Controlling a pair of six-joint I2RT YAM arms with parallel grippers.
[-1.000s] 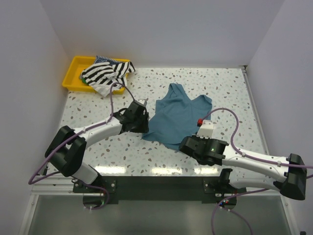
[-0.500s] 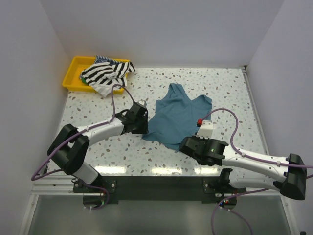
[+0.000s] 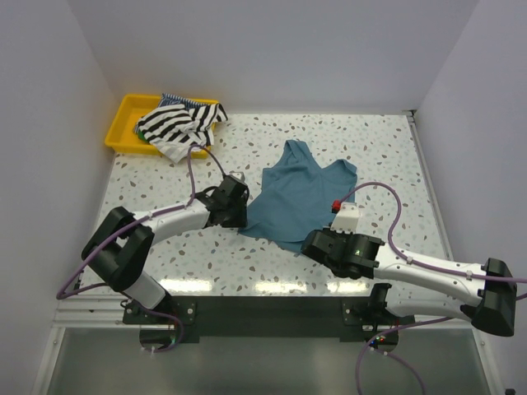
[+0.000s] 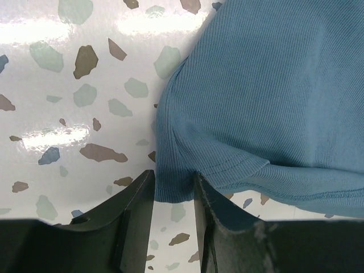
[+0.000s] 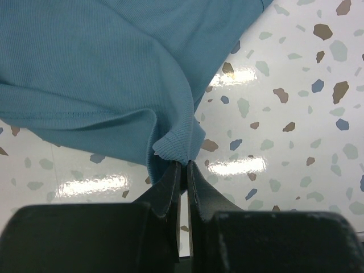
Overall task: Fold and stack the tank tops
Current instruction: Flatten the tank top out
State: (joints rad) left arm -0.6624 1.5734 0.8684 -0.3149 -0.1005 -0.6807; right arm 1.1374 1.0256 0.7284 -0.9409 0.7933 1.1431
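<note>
Teal tank top (image 3: 303,191) lies flat on the tabletop (image 3: 387,156), roughly mid-table, between the two arms. Its long axis runs near to far: hem toward the arm bases, straps and scoop neck at the far end, leaning a little to the right.

Left gripper (image 4: 174,182) is at the left hem corner. The jaws stand apart with the ribbed corner between them. Cloth fills the gap, but I judge it is not yet pinched.

Right gripper (image 5: 183,168) is at the right hem corner, jaws pressed together on a small bunched tuck of hem. This corner is held.

Each arm is nearest its own corner, and the hem line spans between them. From both grippers the body of the top lies straight ahead, away from the bases, so a fold would likely carry the hem forward toward the straps.

Cloth is fine ribbed knit with a stitched hem, limp, with a soft ridge rising near each corner.

The other tops are well apart. The black-and-white striped top (image 3: 177,123) is heaped over the yellow tray (image 3: 123,123) at the far left.
</note>
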